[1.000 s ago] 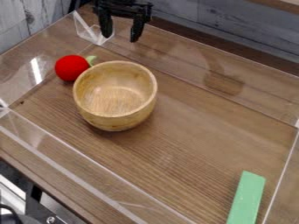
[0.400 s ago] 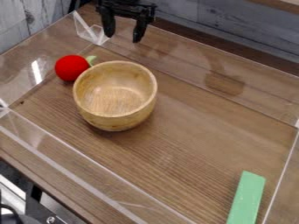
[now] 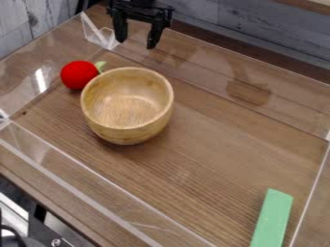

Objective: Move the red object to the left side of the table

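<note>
Camera: red object (image 3: 80, 74) below-left of open gripper (image 3: 137, 39), apart.

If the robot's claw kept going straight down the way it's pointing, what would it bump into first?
Probably just the bare table. The open gripper points downward near the far edge, and the red object and wooden bowl look nearer the camera, though depth is hard to judge.
</note>
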